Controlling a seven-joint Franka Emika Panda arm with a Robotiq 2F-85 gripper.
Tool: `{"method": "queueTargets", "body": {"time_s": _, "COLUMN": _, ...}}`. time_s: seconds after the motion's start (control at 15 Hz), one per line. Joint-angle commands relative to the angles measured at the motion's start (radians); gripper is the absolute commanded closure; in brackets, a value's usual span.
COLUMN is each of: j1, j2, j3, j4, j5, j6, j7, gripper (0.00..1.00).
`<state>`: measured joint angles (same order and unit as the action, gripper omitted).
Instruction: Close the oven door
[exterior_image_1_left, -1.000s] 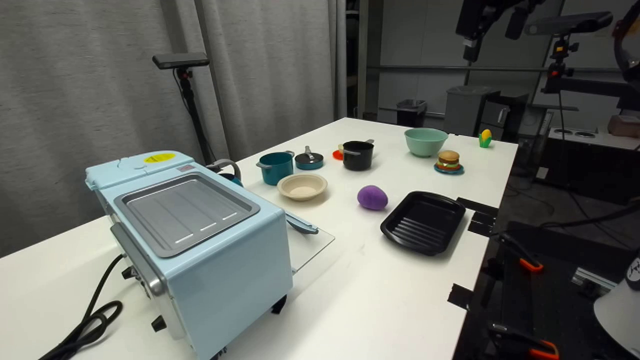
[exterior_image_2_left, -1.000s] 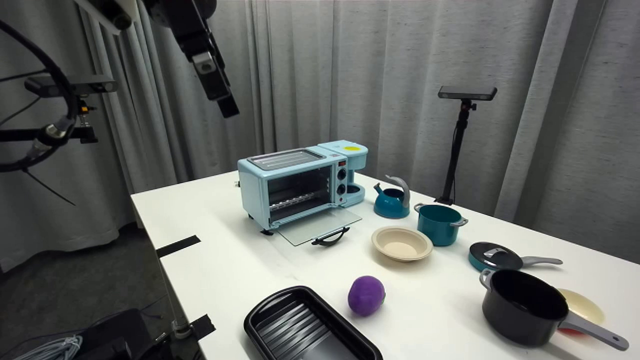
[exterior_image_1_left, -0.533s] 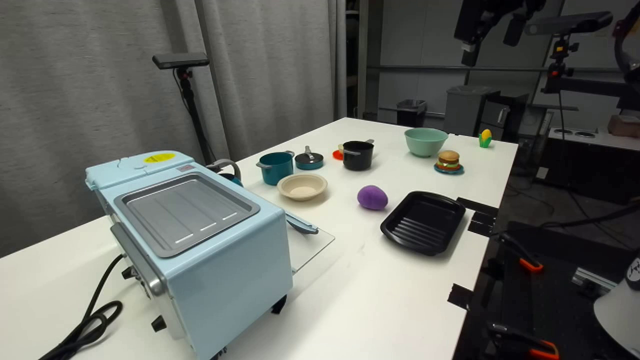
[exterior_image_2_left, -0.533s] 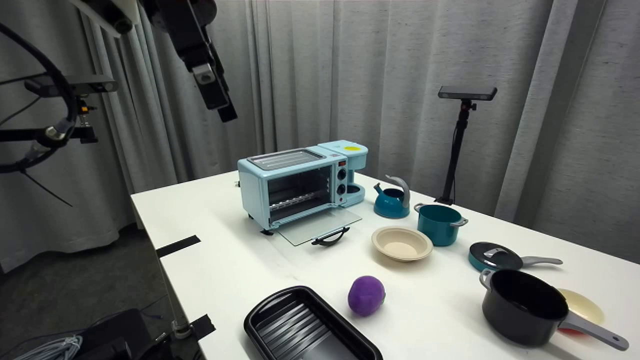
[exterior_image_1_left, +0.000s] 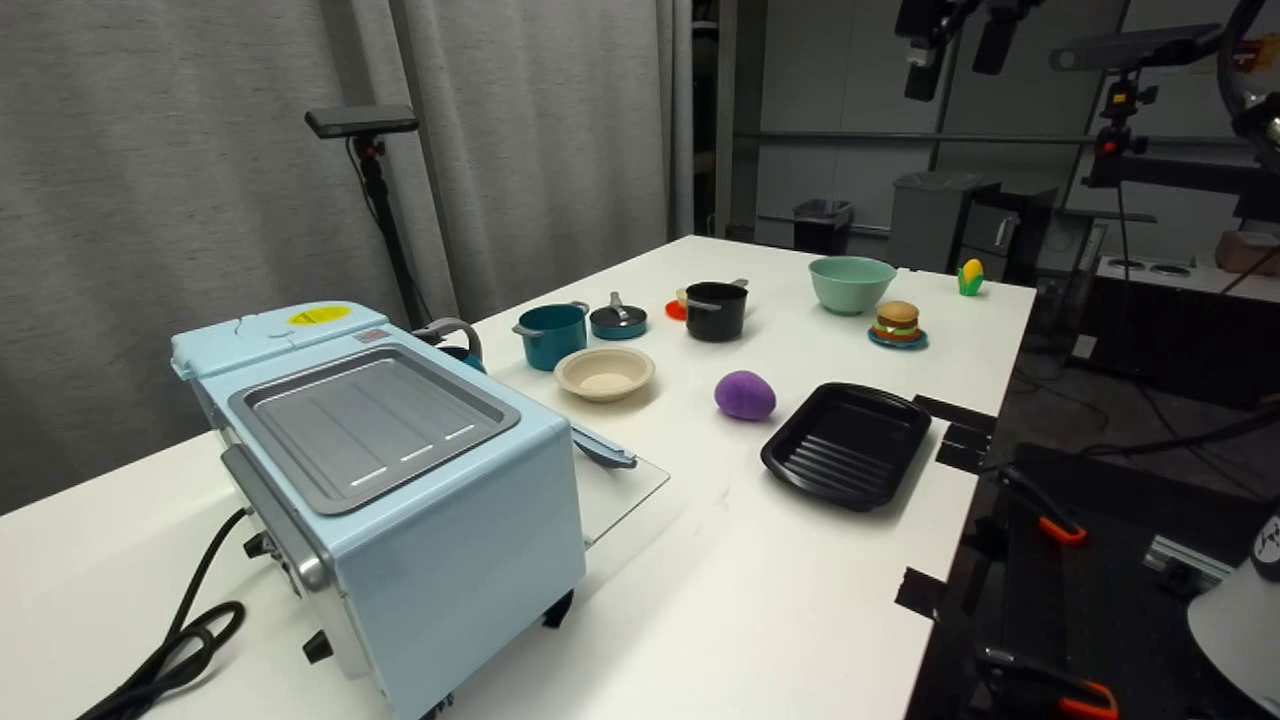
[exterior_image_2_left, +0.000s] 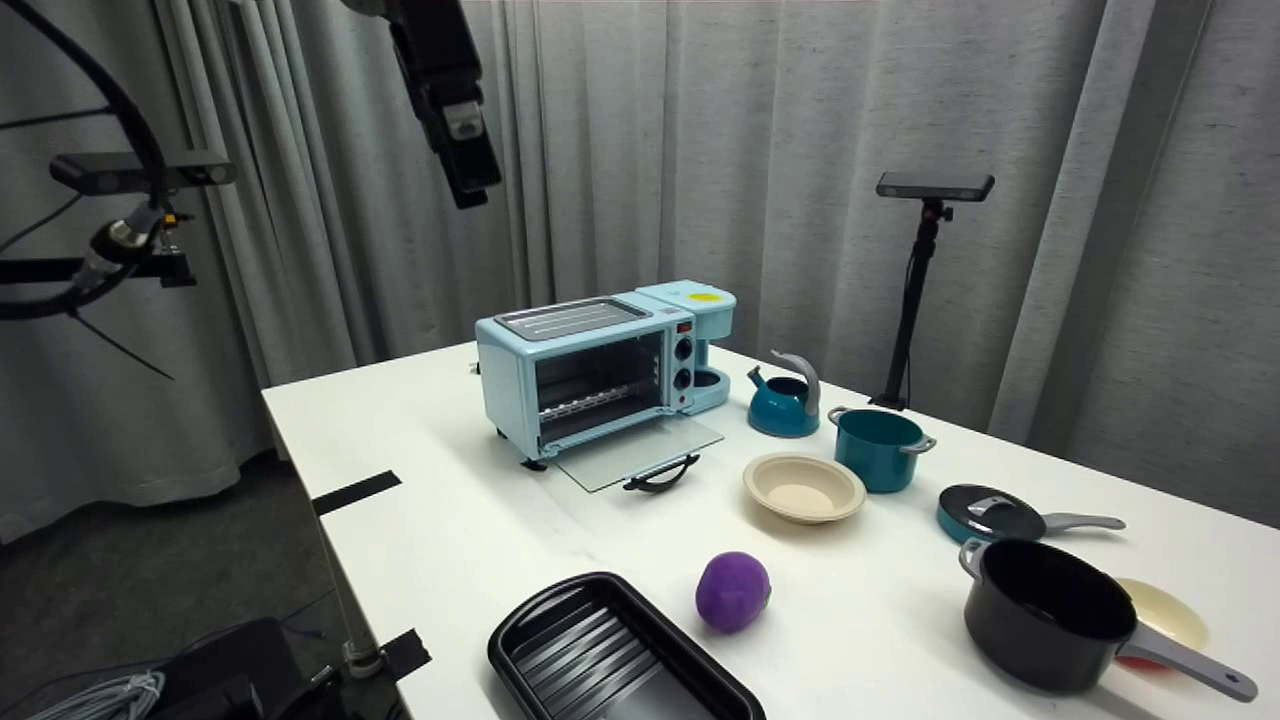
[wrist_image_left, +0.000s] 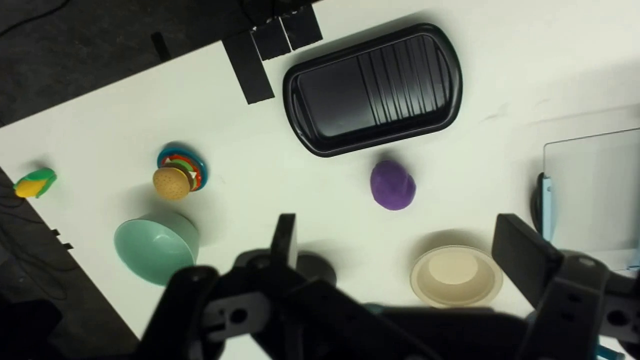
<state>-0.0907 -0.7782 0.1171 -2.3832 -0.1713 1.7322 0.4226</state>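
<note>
The light-blue toaster oven (exterior_image_1_left: 465, 580) (exterior_image_2_left: 508, 390) stands on the white table in both exterior views. Its glass door (exterior_image_2_left: 640, 450) hangs open, folded down flat in front of the oven; it also shows in an exterior view (exterior_image_1_left: 625, 495) and at the right edge of the wrist view (wrist_image_left: 595, 195). The black door handle (exterior_image_2_left: 662, 474) is at the door's outer edge, also in the wrist view (wrist_image_left: 536, 202). My gripper (wrist_image_left: 395, 227) is open with nothing between its fingers. It is high above the table, apart from the oven, in both exterior views (exterior_image_1_left: 955, 75) (exterior_image_2_left: 475, 190).
Near the door are a beige bowl (exterior_image_2_left: 803, 487), a purple toy (exterior_image_2_left: 733, 592) and a black ridged tray (exterior_image_2_left: 620, 650). A blue kettle (exterior_image_2_left: 783, 405), teal pot (exterior_image_2_left: 878, 450), lidded pan (exterior_image_2_left: 990, 512) and black pot (exterior_image_2_left: 1045, 615) stand along the far side. A green bowl (exterior_image_1_left: 850, 283) is farther off.
The gripper has moved up, leftward in an exterior view where the oven is close and rightward where the oven's front shows. The oven, its open door and the table objects have not moved.
</note>
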Motion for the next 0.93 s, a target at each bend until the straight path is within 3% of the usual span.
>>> {"method": "queueTargets", "body": {"time_s": 0.0, "j1": 0.002, "j2": 0.169, "j3": -0.033, "j4": 0.153, "j5": 0.049, "j6": -0.025, "j7": -0.062, "gripper": 0.00}}
{"method": "queueTargets", "body": {"time_s": 0.53, "j1": 0.001, "j2": 0.397, "j3": -0.017, "j4": 0.219, "j5": 0.024, "j6": 0.002, "j7": 0.009, "gripper": 0.00}}
{"method": "queueTargets", "body": {"time_s": 0.87, "j1": -0.006, "j2": 0.500, "j3": -0.014, "j4": 0.214, "j5": -0.029, "j6": 0.108, "j7": 0.137, "gripper": 0.00}}
